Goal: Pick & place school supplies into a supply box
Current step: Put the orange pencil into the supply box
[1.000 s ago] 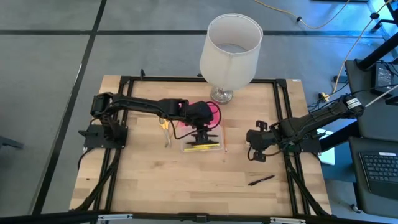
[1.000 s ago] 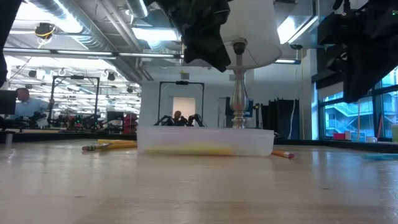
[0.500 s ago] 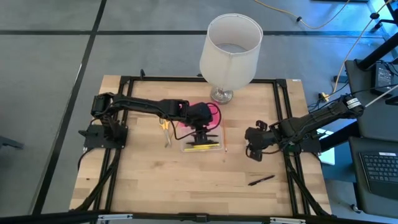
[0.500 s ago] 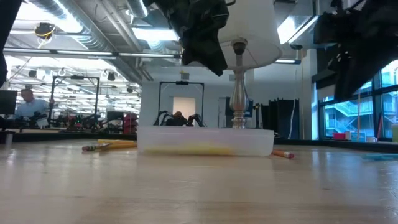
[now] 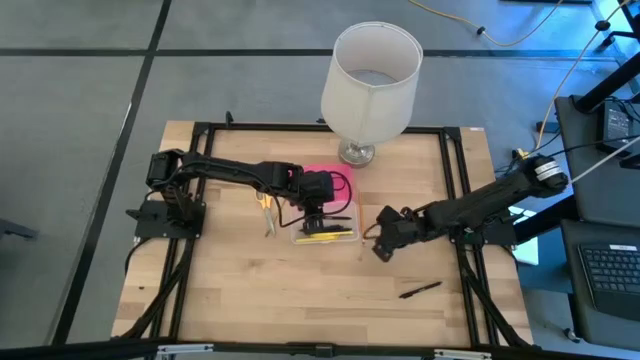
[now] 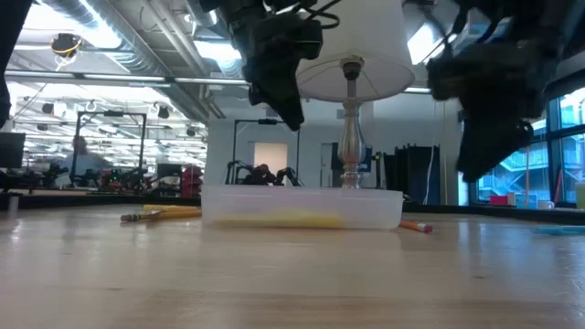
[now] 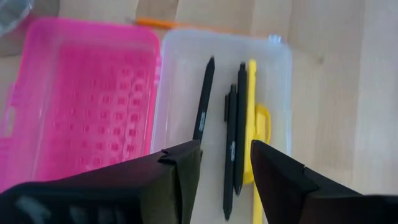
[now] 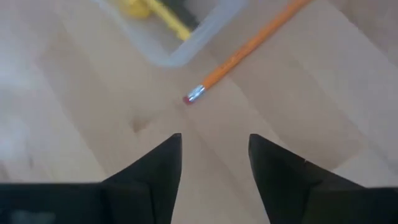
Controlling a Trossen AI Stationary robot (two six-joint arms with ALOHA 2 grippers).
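Observation:
The supply box is open: its clear tray [image 5: 325,233] holds black pens [image 7: 231,146] and yellow supplies [image 7: 254,134], and its pink lid [image 7: 81,99] lies flat on the far side. My left gripper [image 7: 224,171] hovers open above the tray with nothing between its fingers. An orange pencil [image 8: 245,50] lies on the table just right of the tray, its eraser end [image 8: 193,94] nearest my right gripper [image 8: 214,158]. That gripper is open and empty, and points slanting down above the wood. A black pen [image 5: 420,290] lies near the front right.
A big white lamp [image 5: 370,75] stands on the table's far edge behind the box. Yellow-handled scissors and pencils [image 5: 266,208] lie left of the tray. Bare wood [image 5: 300,300] spreads across the near half of the table.
My right gripper has moved a little toward the box and the orange pencil, sinking and rolling its wrist as it went. My left gripper has tipped a little further down over the tray.

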